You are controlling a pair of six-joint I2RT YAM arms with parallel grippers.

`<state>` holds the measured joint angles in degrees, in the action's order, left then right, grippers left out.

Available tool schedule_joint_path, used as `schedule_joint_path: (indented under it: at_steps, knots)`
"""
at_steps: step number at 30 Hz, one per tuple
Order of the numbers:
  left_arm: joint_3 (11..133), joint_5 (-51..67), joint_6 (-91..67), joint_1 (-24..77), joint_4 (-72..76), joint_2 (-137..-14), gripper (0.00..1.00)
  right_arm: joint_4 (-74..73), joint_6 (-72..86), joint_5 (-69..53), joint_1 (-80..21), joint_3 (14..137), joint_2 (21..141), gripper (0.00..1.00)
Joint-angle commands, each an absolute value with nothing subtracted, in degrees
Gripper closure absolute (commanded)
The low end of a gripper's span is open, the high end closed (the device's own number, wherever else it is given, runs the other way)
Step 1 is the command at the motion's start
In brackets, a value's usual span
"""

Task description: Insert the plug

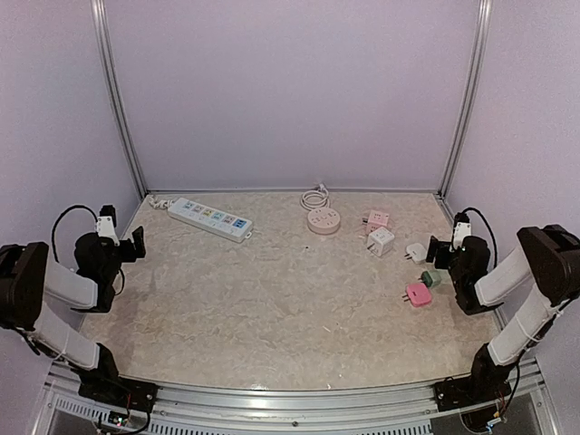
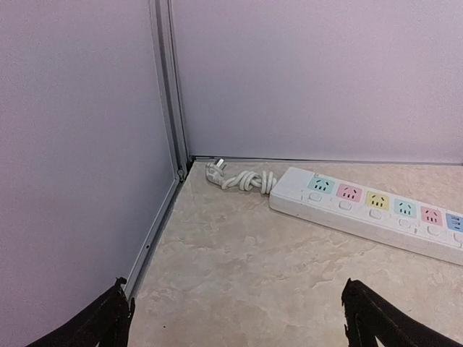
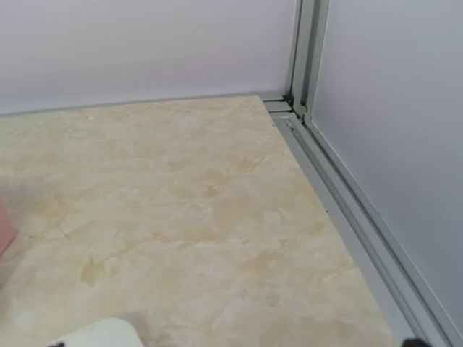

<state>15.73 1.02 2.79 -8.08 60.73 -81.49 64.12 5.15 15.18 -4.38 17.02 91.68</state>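
The left gripper (image 2: 237, 322) hangs low at the left side of the marbled table (image 1: 272, 308), jaws spread wide with nothing between them, facing the white power strip (image 2: 369, 210), which lies at a slant near the back wall with its cord (image 2: 242, 179) bundled in the corner. The right gripper (image 1: 439, 252) sits at the right side, also wide open and holding nothing. Just beside it lie a small white plug (image 1: 416, 252), a green plug (image 1: 432, 279) and a pink plug (image 1: 418, 294), all loose on the table, well apart from the strip. A round socket (image 1: 323, 220), a pink cube adapter (image 1: 378, 219) and a white cube adapter (image 1: 381, 241) rest between.
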Motion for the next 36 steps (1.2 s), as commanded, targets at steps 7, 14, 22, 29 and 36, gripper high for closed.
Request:
schedule_joint_path:
  at_steps: [7, 14, 22, 29, 36]
  knots:
    - [17.7, 0.3, 1.3, -8.7, 58.1, -81.4, 0.01, 12.0, 18.3, 5.7, -4.0, 43.3, 77.5, 0.04]
    - [55.2, 13.4, 8.2, -12.1, 4.1, -82.6, 0.01, 0.4, 27.2, -3.6, -8.6, 54.7, 81.6, 0.12]
    - [97.2, 0.6, 26.9, -1.7, -31.9, -110.6, 0.03, -6.8, 29.9, -2.9, -18.0, 61.6, 89.2, 0.12]
    - [120.9, -12.6, 38.4, 7.6, -37.7, -131.3, 0.01, -12.7, 28.7, -4.7, -23.6, 66.8, 93.9, 0.13]
    - [126.8, -19.9, 46.5, 12.7, -29.7, -140.4, 0.01, -14.0, 29.1, -6.1, -28.1, 68.4, 95.3, 0.13]
